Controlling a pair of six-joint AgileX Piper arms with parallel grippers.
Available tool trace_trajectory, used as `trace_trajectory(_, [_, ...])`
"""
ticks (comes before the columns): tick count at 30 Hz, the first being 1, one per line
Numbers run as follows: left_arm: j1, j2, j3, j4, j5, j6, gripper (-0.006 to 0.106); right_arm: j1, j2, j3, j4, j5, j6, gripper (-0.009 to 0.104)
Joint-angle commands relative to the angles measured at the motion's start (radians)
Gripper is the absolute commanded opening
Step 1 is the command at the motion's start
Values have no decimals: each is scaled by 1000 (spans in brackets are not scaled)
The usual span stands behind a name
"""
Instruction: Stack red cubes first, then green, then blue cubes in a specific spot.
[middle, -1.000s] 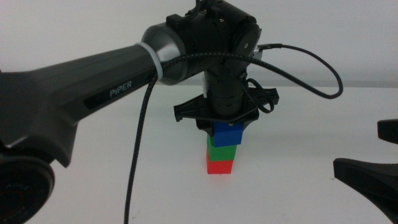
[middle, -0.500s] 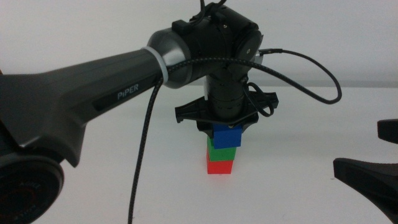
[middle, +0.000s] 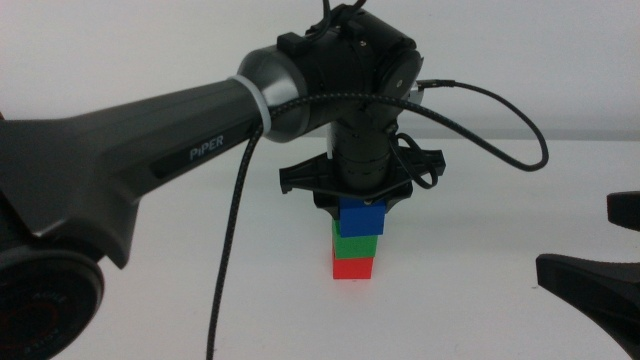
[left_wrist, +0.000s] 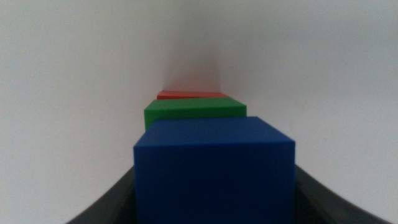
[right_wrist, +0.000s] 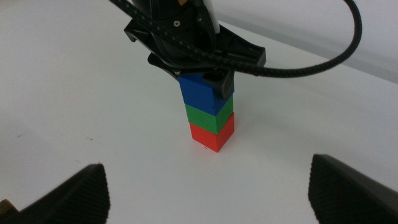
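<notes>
Near the centre of your middle view, a little below the middle, a three-cube tower stands on the white table (middle: 480, 310). The red cube (middle: 354, 266) sits at the bottom, flat on the tabletop. The green cube (middle: 357, 245) rests on it, and the blue cube (middle: 362, 218) is on top, turned slightly so its edges do not line up exactly with the green one beneath.

Your left gripper (middle: 362, 205) comes down on the tower from above, at the end of the big grey arm that sweeps in from the left side of the frame. A braided black cable (middle: 225, 270) hangs down in front of the arm. The jaws sit on either side of the blue cube, closed against its sides. In the left wrist view the blue cube (left_wrist: 214, 171) fills the lower centre, with a dark jaw running up to it on each side. Beyond it you see the green cube (left_wrist: 194, 112) and a sliver of the red cube (left_wrist: 189, 94).

Your right gripper (right_wrist: 208, 186) waits well apart from the tower, at the right edge of the middle view. In the right wrist view its jaws show at the two lower corners, spread wide with nothing between them. The tower stands in the middle of that frame.
</notes>
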Motion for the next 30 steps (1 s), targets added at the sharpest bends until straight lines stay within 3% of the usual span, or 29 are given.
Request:
trace_trajectory(1, [-2, 18, 3, 10, 90, 12, 23, -7, -4, 4, -2, -10, -1, 85])
trace_trajectory(10, [-2, 18, 3, 55, 80, 13, 68, -7, -4, 4, -2, -10, -1, 85])
trace_trajectory(15, [-2, -6, -5, 73, 92, 98, 89, -7, -4, 4, -2, -10, -1, 85])
trace_trajectory(19, [-2, -101, -5, 73, 94, 223, 94, -7, -4, 4, -2, -10, -1, 85])
trace_trajectory(27, [-2, -500, 11, 64, 100, 797, 94, -7, -4, 4, -2, -10, -1, 85])
trace_trajectory(30, [-2, -649, 90, 99, 100, 928, 94, -7, -4, 4, -2, -10, -1, 85])
